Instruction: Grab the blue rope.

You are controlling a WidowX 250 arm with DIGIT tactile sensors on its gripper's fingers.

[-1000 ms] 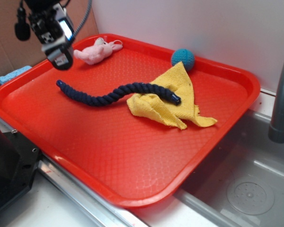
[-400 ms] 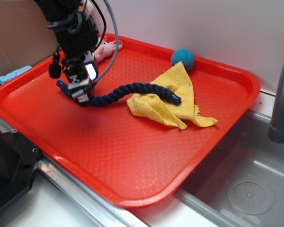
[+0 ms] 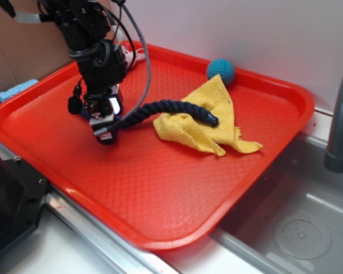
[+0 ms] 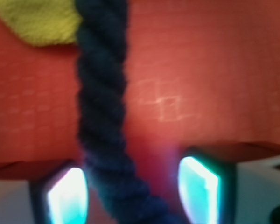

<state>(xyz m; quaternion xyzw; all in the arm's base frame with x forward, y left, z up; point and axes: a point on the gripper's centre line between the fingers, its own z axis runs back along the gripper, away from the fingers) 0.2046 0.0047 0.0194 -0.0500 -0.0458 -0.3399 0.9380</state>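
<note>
- Exterior view: the gripper (image 3: 105,135) is down at the tray (image 3: 160,188) surface, over the left part of the rope (image 3: 160,108).
- From there the rope arcs right across the tray, and its capped end lies on the yellow cloth (image 3: 206,128).
- Most of the rope's left end is hidden behind the arm.
- A teal ball (image 3: 220,70) sits near the tray's far rim, well apart from the rope.
- A pink toy (image 3: 134,56) peeks out behind the arm at the far left corner.
- A light blue sponge (image 3: 14,89) lies outside the tray at the left.
- Wrist view, blurred: the rope (image 4: 102,107) runs up the middle, between the two fingers (image 4: 198,189).
- The fingers are spread; the rope sits nearer the left one, with tray showing between it and the right one.
- The cloth (image 4: 37,21) shows at the top left corner, beside the rope.
</note>
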